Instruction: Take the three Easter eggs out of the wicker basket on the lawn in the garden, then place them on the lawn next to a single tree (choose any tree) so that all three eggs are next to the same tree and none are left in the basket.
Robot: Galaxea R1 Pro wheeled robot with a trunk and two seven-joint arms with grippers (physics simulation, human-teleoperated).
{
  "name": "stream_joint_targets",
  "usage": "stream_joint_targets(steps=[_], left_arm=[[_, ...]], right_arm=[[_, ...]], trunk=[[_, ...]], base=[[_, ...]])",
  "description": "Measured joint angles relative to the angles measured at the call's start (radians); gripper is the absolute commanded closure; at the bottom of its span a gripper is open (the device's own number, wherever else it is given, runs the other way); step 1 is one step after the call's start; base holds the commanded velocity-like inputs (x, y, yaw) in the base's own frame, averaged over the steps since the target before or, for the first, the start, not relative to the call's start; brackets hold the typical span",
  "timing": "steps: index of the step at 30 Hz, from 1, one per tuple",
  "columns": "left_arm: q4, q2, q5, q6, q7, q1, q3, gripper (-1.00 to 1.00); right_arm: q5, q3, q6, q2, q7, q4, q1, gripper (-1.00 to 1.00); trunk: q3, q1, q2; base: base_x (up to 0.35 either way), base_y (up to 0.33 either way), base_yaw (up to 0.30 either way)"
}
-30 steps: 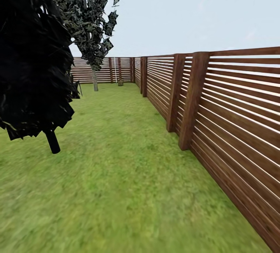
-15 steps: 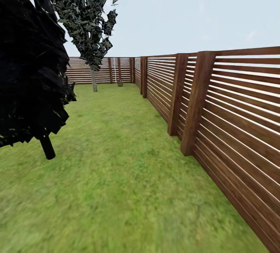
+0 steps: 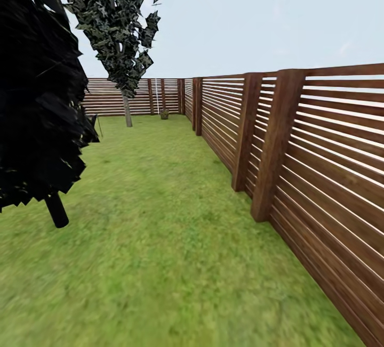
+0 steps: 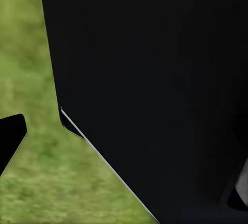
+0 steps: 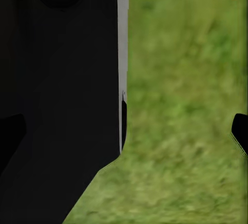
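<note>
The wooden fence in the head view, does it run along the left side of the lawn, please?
No, the slatted wooden fence runs along the right side of the lawn.

We look out over short green grass (image 3: pixel 160 240) that fills the lower frame and runs back toward the centre. A brown slatted wooden fence (image 3: pixel 320 166) stretches along the right side with thick posts, then turns across the far end at mid-frame. At the left edge stands a dark, dense narrow tree (image 3: pixel 37 96) on a short black trunk. Behind it, upper left, we see a thin-trunked leafy tree (image 3: pixel 120 27). Above is pale blue, hazy sky (image 3: pixel 256 16).
</note>
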Motion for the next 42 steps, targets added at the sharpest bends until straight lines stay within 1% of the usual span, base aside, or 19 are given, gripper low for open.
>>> stream_joint_targets(steps=[6, 11, 13, 16, 19, 26, 42], left_arm=[[-0.001, -0.003, 0.000, 0.000, 0.000, 0.000, 0.000, -1.00], [-0.001, -0.010, 0.000, -0.001, 0.000, 0.000, 0.000, -1.00], [-0.001, -0.015, 0.000, -0.001, 0.000, 0.000, 0.000, -1.00], [-0.001, -0.020, 0.000, -0.001, 0.000, 0.000, -0.001, -1.00], [-0.001, -0.023, 0.000, -0.001, 0.000, 0.000, -0.001, -1.00], [-0.001, -0.027, 0.000, -0.001, 0.000, 0.000, 0.000, -1.00], [-0.001, -0.026, 0.000, 0.000, 0.000, 0.000, 0.000, -1.00]], right_arm=[[0.000, -0.002, -0.001, 0.001, 0.000, -0.001, 0.000, -1.00], [-0.003, -0.003, 0.000, 0.002, 0.001, -0.006, 0.000, -1.00], [0.000, -0.001, 0.000, 0.005, 0.001, -0.004, 0.000, -1.00], [0.004, 0.002, 0.000, 0.022, 0.003, -0.001, 0.000, -1.00], [0.005, 0.002, 0.000, 0.026, 0.006, 0.000, 0.000, -1.00], [0.011, 0.002, 0.000, 0.027, 0.001, 0.000, 0.000, -1.00], [0.011, 0.004, -0.001, 0.028, 0.001, 0.000, 0.000, -1.00]], trunk=[[0.000, 0.000, 0.000], [0.000, 0.000, 0.000], [0.000, 0.000, 0.000], [0.000, 0.000, 0.000], [0.000, 0.000, 0.000], [0.000, 0.000, 0.000], [0.000, 0.000, 0.000]], base=[[0.334, -0.015, 0.000], [0.334, -0.068, 0.000], [0.335, -0.024, 0.000], [0.336, -0.008, 0.000], [0.337, -0.002, 0.000], [0.339, 0.005, 0.000], [0.339, 0.017, 0.000]])
